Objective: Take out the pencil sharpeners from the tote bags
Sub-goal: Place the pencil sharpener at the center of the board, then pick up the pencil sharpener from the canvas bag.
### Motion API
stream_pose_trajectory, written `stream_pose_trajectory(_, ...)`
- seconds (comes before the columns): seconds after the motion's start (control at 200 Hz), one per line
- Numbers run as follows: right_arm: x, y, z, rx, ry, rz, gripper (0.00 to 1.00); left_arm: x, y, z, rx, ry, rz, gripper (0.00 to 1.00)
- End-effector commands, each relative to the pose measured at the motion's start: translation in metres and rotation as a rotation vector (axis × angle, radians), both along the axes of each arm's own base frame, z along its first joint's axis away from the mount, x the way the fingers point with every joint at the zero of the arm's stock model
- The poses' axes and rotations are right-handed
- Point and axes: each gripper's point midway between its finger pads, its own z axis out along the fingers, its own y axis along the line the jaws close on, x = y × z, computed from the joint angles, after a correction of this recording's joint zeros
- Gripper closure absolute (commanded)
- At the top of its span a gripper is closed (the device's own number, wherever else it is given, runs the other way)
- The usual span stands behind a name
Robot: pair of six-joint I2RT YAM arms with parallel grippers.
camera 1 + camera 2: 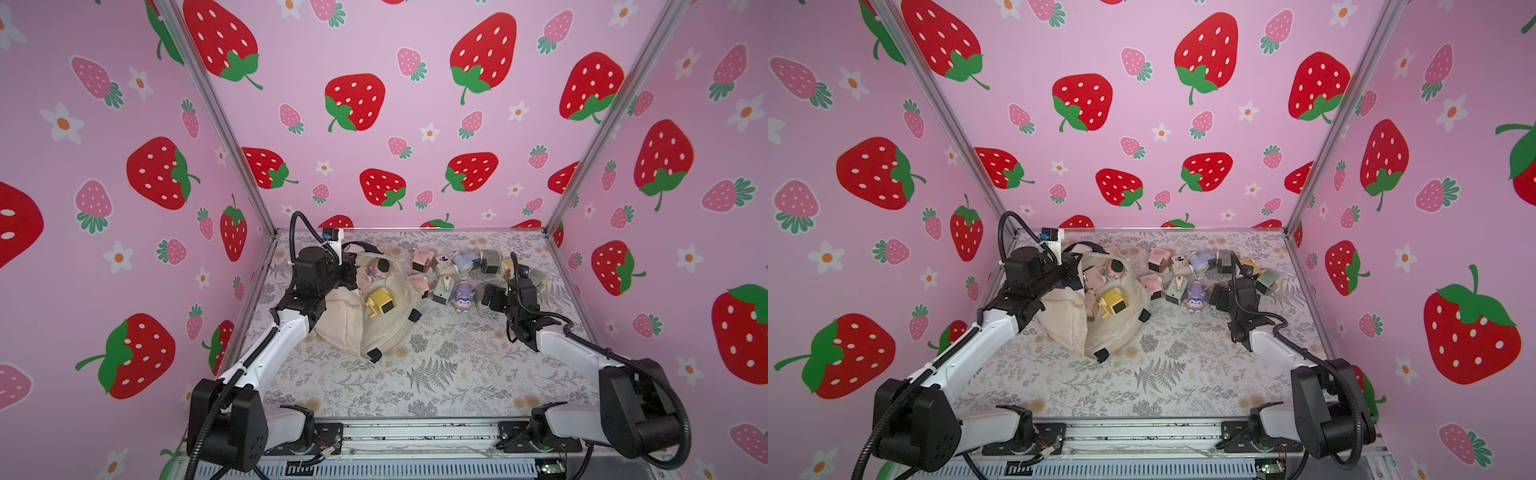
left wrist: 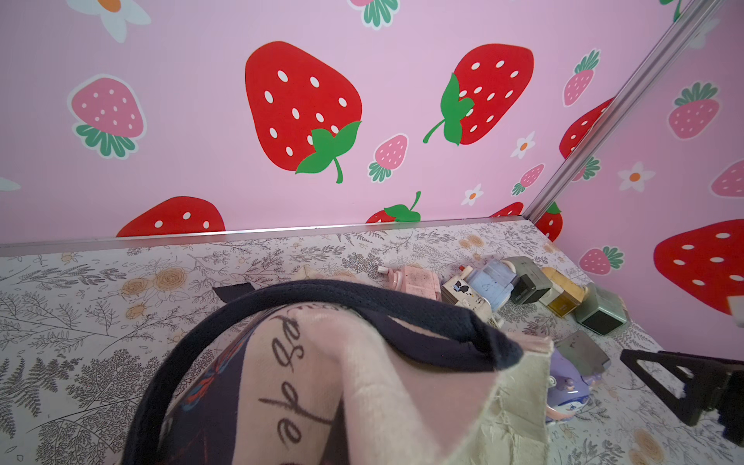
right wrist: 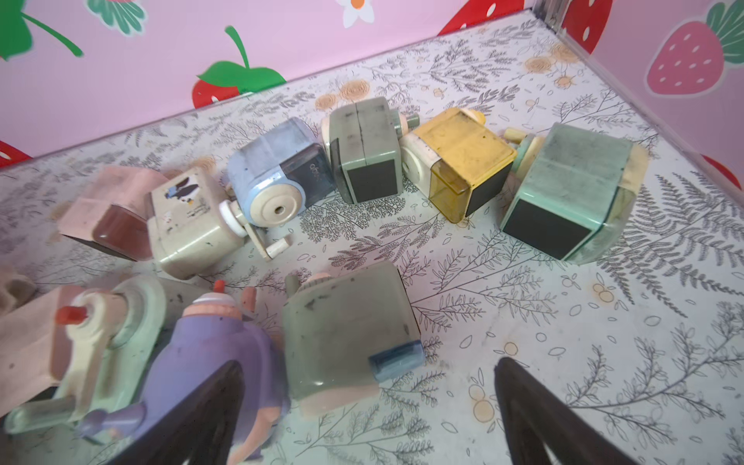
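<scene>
Strawberry walls [image 1: 374,54] ring the flowery desk [image 1: 436,374]. At nine o'clock the left gripper [image 1: 348,268] pinches the floppy tote bag [image 1: 345,320]; a yellow pencil sharpener [image 1: 380,306] sits inside. Right gripper [image 3: 368,362] gapes empty at two o'clock. It looks light and hard: grab its flat sides.

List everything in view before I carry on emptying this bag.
tote bag: one, cream with navy handles, left-centre of table.
pencil sharpeners in bag: at least three showing, yellow, pink, cartoon-faced.
pencil sharpeners on table: about ten, pink, cream, blue, grey-green, yellow, purple, clustered right of bag.
table: one, grey floral print.
walls: three, pink strawberry print, around table.
left gripper: jaws shut on tote bag rim.
right gripper: jaws open, beside grey sharpener.
</scene>
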Motion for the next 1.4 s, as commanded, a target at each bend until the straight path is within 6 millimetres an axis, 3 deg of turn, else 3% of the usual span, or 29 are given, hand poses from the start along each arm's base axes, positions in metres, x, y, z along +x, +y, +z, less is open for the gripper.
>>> stream_pose_trajectory(0.0,-0.006,0.019,0.033,0.037,-0.112,0.04,0.05,0.003,-0.013,0.062,-0.038,-0.18,-0.06,1.0)
stream_pose_trajectory(0.19,-0.028,0.068,0.069,0.021,-0.216,0.205,0.06,0.003,-0.013,0.063,-0.038,-0.182,-0.06,1.0)
stream_pose_trajectory(0.4,-0.07,0.174,0.096,-0.041,-0.339,0.591,0.07,0.002,-0.013,0.064,-0.04,-0.183,-0.06,1.0)
stream_pose_trajectory(0.59,-0.099,0.258,0.082,-0.103,-0.312,0.854,0.07,0.001,-0.013,0.064,-0.039,-0.184,-0.062,1.0)
stream_pose_trajectory(0.74,-0.102,0.307,0.057,-0.145,-0.237,0.959,0.07,0.001,-0.013,0.065,-0.038,-0.186,-0.06,1.0)
stream_pose_trajectory(1.006,-0.078,0.348,0.006,-0.25,-0.128,0.979,0.06,0.001,-0.013,0.064,-0.037,-0.185,-0.06,1.0)
stream_pose_trajectory(1.396,-0.036,0.371,-0.043,-0.292,-0.073,0.97,0.01,0.002,-0.013,0.063,-0.035,-0.184,-0.058,1.0)
